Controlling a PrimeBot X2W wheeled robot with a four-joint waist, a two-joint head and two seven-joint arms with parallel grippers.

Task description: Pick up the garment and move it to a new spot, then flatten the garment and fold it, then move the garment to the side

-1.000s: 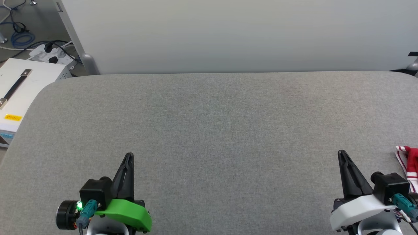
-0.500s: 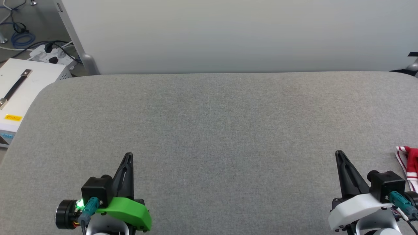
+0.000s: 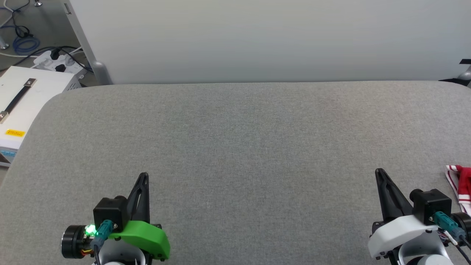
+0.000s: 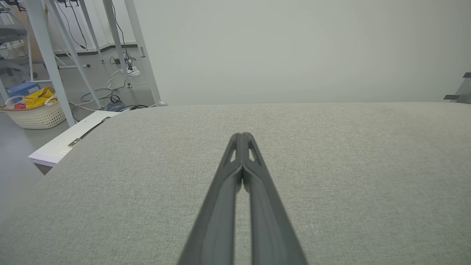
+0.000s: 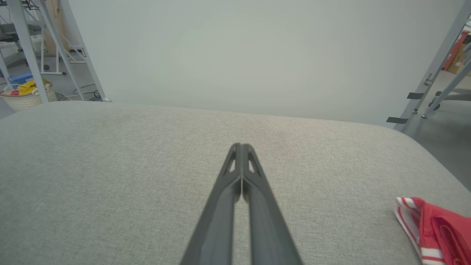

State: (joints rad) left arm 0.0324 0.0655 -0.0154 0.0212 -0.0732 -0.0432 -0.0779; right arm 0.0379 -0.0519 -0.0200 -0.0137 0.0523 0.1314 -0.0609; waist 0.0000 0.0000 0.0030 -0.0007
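Your left claw (image 3: 144, 175) and right claw (image 3: 378, 171) are both pressed together and empty. The garment (image 3: 463, 183) lies at 3 o'clock of the right claw, near the worktop (image 3: 235, 140) edge; reach with tips closed and you may shove it off the side

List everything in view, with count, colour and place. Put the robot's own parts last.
garment: one, red with white striped trim, at the table's right edge, partly out of frame
table: one, grey fabric top, centre
backdrop panel: one, pale grey, behind the table
box: one, white with a black handle, left of the table
cable coil: one, blue, on the floor at far left
basket: one, white woven, holding something yellow, on the floor at left
left pincer: one, dark fingers on a green mount, shut, lower left
right pincer: one, dark fingers on a white mount, shut, lower right, clear of the garment
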